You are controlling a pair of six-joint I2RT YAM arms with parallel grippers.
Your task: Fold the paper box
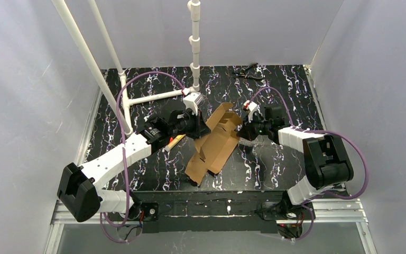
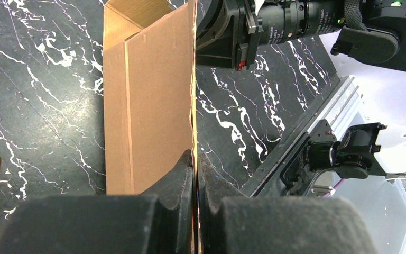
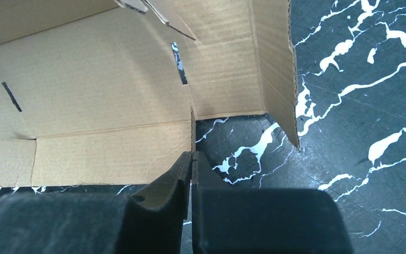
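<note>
Both jaws pinching the half-flat paper box (image 1: 214,143), mid-fold.
From above, it lies mid-table (image 1: 275,169), reaching toward the near edge, with white walls (image 1: 26,106) around. Left wrist: my left jaws clamp its raised edge. Right wrist: my right jaws clamp another edge; next, I judge, its sides must swing upright on slick marbling.

left arm (image 1: 113,161) / right arm (image 1: 295,137): white shell links | elbow housings (image 1: 328,159): blocky, matte black | cables (image 1: 120,98): purple, looping outside the shells | wrist camera mounts (image 1: 193,99): white, red tab | jaws: matte black, thick, curved inner faces, small round hole in one right-hand face
</note>
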